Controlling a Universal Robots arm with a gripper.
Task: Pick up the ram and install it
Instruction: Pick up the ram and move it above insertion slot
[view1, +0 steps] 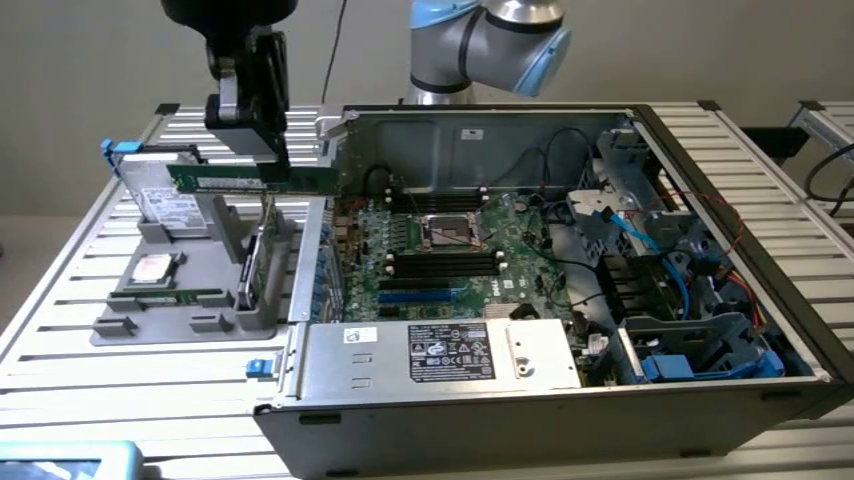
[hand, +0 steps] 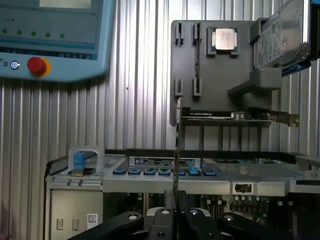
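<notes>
Ram (view1: 251, 179) in gripper (view1: 271, 160), near case edge (view1: 310, 290)

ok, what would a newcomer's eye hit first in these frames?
The black gripper holds a long, thin green ram stick level in the air above the grey parts tray at the exterior view's left. To its right in that view lies the open grey computer case, its green motherboard exposed. A silver box-shaped hard drive stands in the tray.
</notes>
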